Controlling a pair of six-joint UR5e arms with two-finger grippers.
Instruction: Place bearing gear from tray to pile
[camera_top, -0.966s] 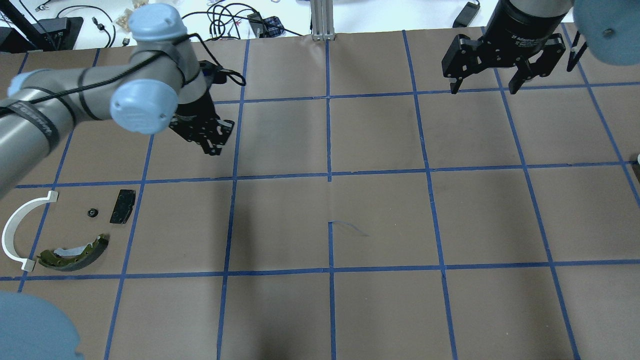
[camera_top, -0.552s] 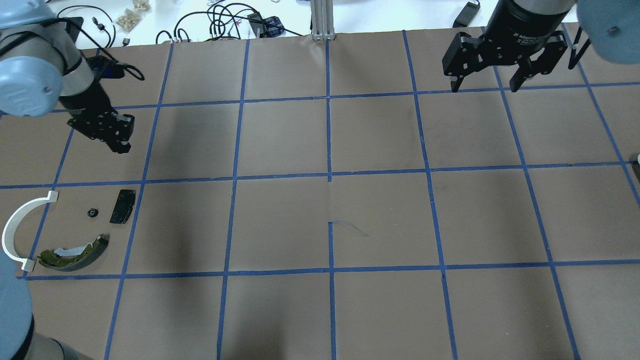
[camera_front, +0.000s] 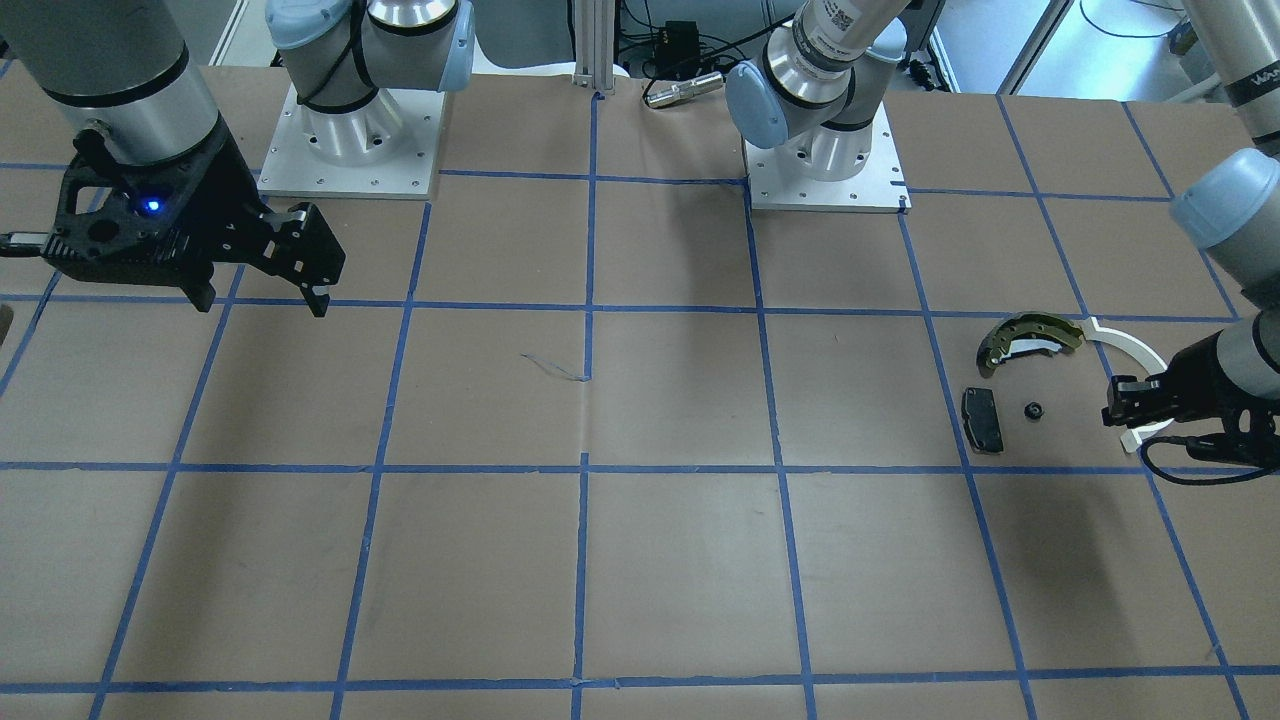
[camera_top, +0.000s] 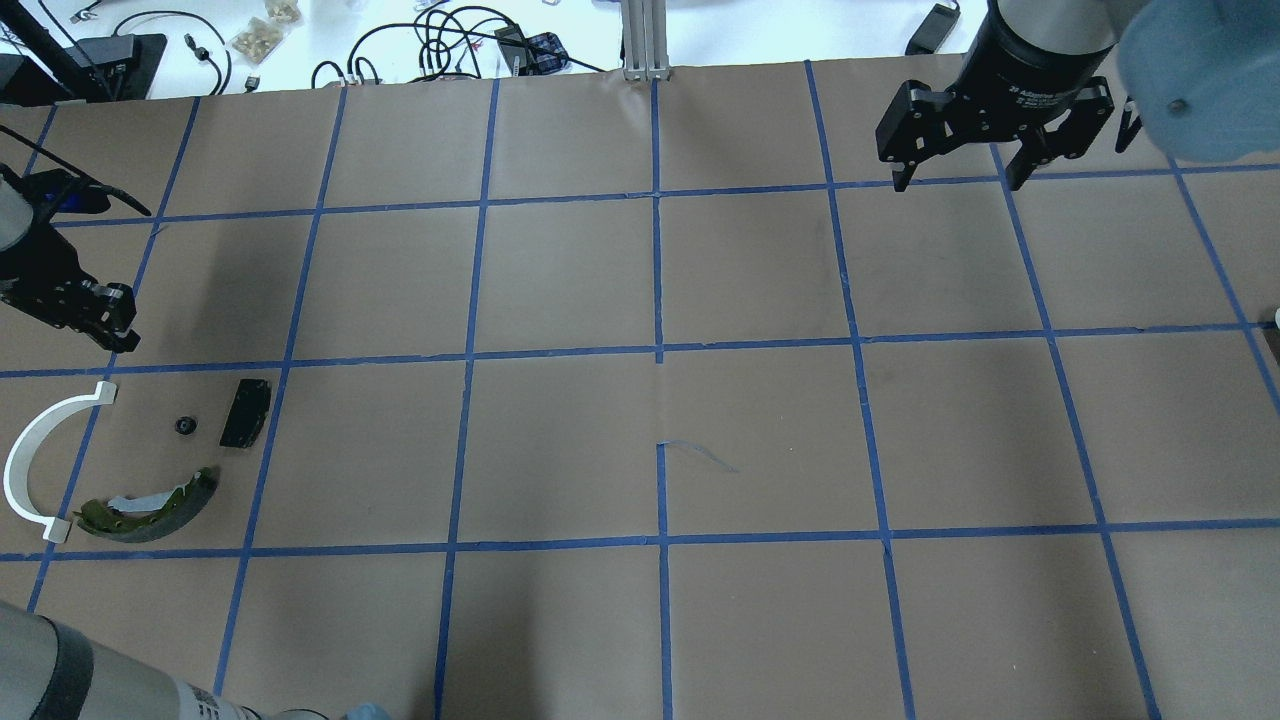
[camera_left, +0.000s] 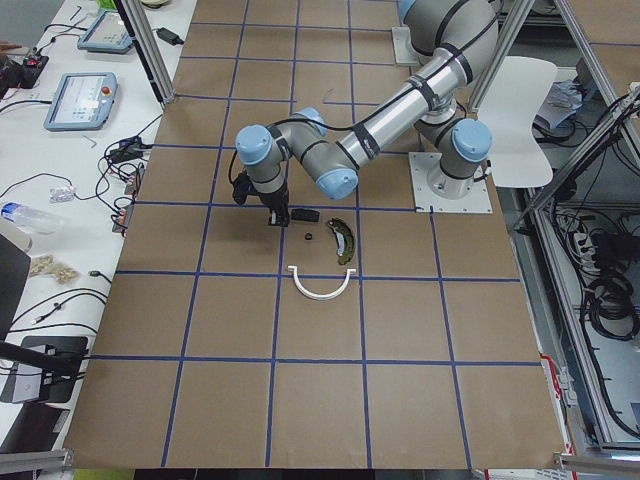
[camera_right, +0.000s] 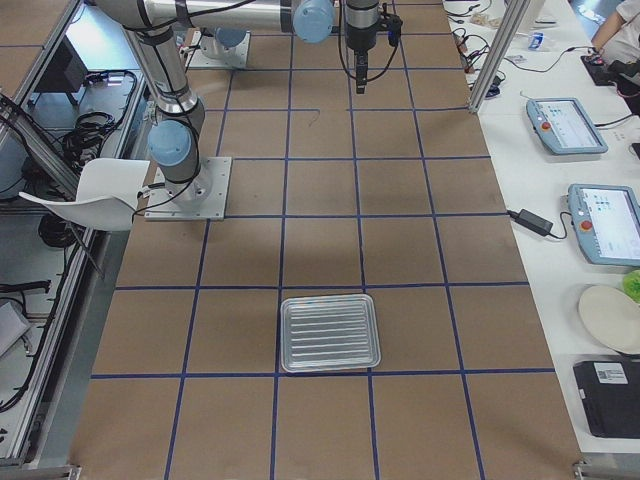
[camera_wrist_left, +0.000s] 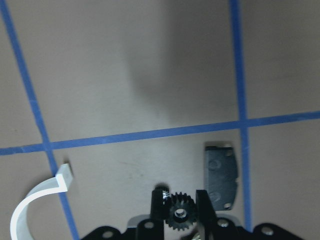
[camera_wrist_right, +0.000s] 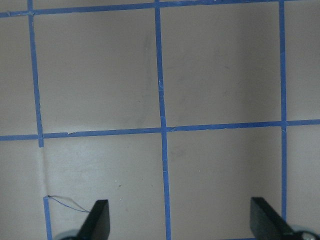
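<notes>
In the left wrist view a small black toothed bearing gear (camera_wrist_left: 180, 214) sits clamped between the fingers of my left gripper (camera_wrist_left: 180, 200), which is shut on it. That gripper (camera_top: 112, 318) hovers at the table's left edge, just beyond the pile. The pile holds an olive-gold brake shoe (camera_top: 150, 505), a white arc strip (camera_top: 38, 460), a black brake pad (camera_top: 245, 412) and a small black gear-like part (camera_top: 184, 426). My right gripper (camera_top: 955, 180) hangs open and empty at the far right. The metal tray (camera_right: 330, 333) shows only in the exterior right view.
Brown paper with a blue tape grid covers the table (camera_top: 660, 440). Cables and small items lie past its far edge (camera_top: 440, 40). Both arm bases (camera_front: 350, 140) stand on the robot's side. Tablets and a plate rest on a side bench (camera_right: 600, 220).
My left arm has swung from the left-centre of the table out to its left edge, near the pile. The right gripper has barely shifted and stays open.
</notes>
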